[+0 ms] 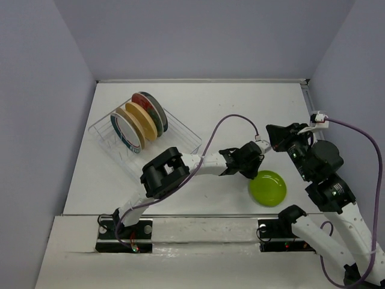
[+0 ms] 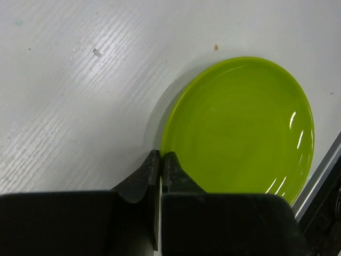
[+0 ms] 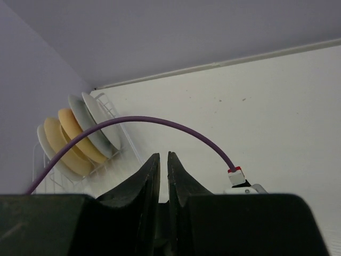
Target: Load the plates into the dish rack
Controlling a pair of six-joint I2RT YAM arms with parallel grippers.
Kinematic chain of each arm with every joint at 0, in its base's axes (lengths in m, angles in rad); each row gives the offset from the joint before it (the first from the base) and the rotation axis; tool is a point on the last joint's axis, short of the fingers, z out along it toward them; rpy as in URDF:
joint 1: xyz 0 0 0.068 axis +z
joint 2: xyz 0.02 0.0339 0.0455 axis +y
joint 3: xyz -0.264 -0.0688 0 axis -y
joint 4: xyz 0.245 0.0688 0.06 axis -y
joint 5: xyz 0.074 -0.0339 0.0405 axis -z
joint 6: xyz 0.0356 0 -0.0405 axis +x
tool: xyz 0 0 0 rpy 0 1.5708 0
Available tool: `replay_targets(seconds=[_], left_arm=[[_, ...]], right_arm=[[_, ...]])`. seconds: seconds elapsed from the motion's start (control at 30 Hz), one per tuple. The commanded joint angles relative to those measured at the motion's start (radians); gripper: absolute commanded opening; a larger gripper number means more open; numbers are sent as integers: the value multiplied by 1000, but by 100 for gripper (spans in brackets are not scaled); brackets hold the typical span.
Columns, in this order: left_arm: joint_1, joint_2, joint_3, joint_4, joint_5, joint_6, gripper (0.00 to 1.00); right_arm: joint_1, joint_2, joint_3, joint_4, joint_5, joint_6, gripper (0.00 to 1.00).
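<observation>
The lime green plate (image 1: 268, 188) lies on the table at the front right. It fills the right half of the left wrist view (image 2: 240, 128). My left gripper (image 1: 255, 174) (image 2: 161, 154) is shut on this plate's left rim, one finger over the plate and one on the table side. The dish rack (image 1: 180, 135) stands at the back left and holds several plates on edge, among them an orange-yellow one (image 1: 144, 120) and a white one with a teal rim (image 1: 123, 131). My right gripper (image 1: 274, 133) (image 3: 163, 156) is shut and empty, held above the table, pointing toward the rack (image 3: 114, 154).
A purple cable (image 1: 228, 119) arcs over the left arm and crosses the right wrist view (image 3: 160, 121). The table's raised front edge (image 2: 319, 170) runs just beside the green plate. Walls enclose the table on three sides.
</observation>
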Motion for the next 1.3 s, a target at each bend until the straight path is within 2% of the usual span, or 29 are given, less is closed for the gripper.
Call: replay_targets(seconds=[0.0, 0.07, 0.2, 0.23, 0.33, 0.47, 0.6, 0.67, 0.77, 0.9, 0.97, 1.03, 1.07, 1.13, 1.17, 1.2, 1.27], left_arm=[[10, -80, -105, 38, 28, 26, 6], [36, -160, -186, 74, 37, 16, 6], [99, -379, -339, 156, 33, -4, 6], [109, -380, -364, 163, 30, -4, 6], [151, -522, -450, 183, 19, -4, 6], [206, -705, -543, 204, 33, -25, 6], [289, -834, -597, 230, 94, -62, 6], [313, -902, -603, 214, 103, -59, 6], [352, -978, -605, 166, 96, -39, 6], [383, -1035, -600, 108, 91, -4, 6], [392, -1061, -600, 92, 83, 7, 6], [398, -1076, -597, 77, 69, 12, 6], [399, -1093, -591, 72, 57, 19, 6], [406, -1108, -585, 59, 42, 24, 6], [407, -1124, -576, 51, 31, 29, 6], [407, -1130, -567, 37, 11, 50, 6], [407, -1174, -547, -10, -116, 71, 31]], right_arm=[[-3, 33, 19, -11, 30, 7, 17], [-3, 53, 24, -25, 35, 7, 17], [-3, 99, 6, -29, 25, 10, 27], [-3, 106, 0, -31, 20, 12, 29], [-3, 146, -22, -17, -5, 15, 35], [-3, 201, -96, 109, -84, 24, 40], [-3, 298, -145, 225, -219, -6, 63], [-3, 330, -157, 251, -282, -26, 69], [-12, 344, -166, 284, -339, -37, 85], [-12, 353, -162, 319, -402, -46, 89], [-12, 382, -160, 331, -526, -43, 87], [-12, 410, -160, 365, -639, -28, 75], [-12, 442, -157, 376, -751, -23, 67], [-12, 470, -158, 455, -895, 23, 30], [-12, 497, -160, 498, -937, 50, 16], [-12, 511, -160, 594, -971, 111, 7], [-12, 537, -134, 658, -997, 165, 7]])
